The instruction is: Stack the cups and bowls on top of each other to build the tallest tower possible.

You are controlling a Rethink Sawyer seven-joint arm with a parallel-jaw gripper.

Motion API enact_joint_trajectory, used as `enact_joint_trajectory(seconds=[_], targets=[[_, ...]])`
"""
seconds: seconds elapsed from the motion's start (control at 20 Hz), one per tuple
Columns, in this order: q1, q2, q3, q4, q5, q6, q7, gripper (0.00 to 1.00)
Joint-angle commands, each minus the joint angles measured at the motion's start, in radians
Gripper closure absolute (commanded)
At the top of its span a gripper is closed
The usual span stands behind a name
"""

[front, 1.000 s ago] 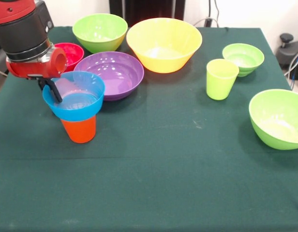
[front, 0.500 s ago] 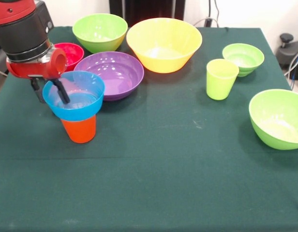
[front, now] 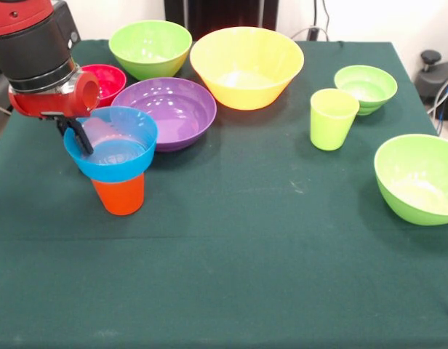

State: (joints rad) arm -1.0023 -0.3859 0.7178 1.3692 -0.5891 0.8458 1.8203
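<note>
Tool at the left rim of the blue bowl — fingers pressed together, pinching the rim. Blue bowl sits on the upright orange cup, front left of the worktop. Purple bowl just behind, magenta bowl beside it. Yellow bowl at the back; green cup to the right, well apart.
</note>
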Motion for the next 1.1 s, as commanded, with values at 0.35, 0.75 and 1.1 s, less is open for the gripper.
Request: enact_joint_trajectory(seconds=[0.35,0.75,1.1], targets=[[0.017,-0.054,0.005,0.062,-0.002,0.061,-0.199,1.0],[0.022,-0.055,0.008,0.062,0.016,0.079,-0.203,1.0],[0.024,-0.054,0.001,0.074,0.014,0.061,-0.202,1.0]])
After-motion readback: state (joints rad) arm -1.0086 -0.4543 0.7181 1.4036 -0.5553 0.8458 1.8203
